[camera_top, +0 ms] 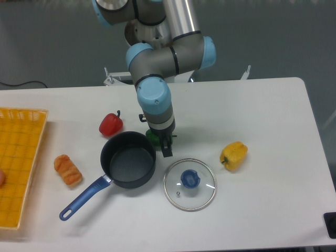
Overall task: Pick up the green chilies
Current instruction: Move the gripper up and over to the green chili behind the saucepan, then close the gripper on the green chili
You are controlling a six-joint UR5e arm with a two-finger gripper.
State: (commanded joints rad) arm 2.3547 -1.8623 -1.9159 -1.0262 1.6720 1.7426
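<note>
At frame centre the end effector (pixel 161 140) is down over the green chilies (pixel 152 137); its grip is open

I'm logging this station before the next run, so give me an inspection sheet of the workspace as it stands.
Surface: white table, no spills seen.
Job's things: green chili just behind the pot, mostly hidden under the tool.
Clutter: red pepper; yellow pepper; dark pot with blue handle, nothing inside; glass lid flat on the table beside the pot; bread roll; yellow basket at the left edge.
Grippers: tool down at the green chili; open.
Cables: black cable behind the table at far left.
Surroundings: grey floor beyond the table; dark object at the lower right corner.
</note>
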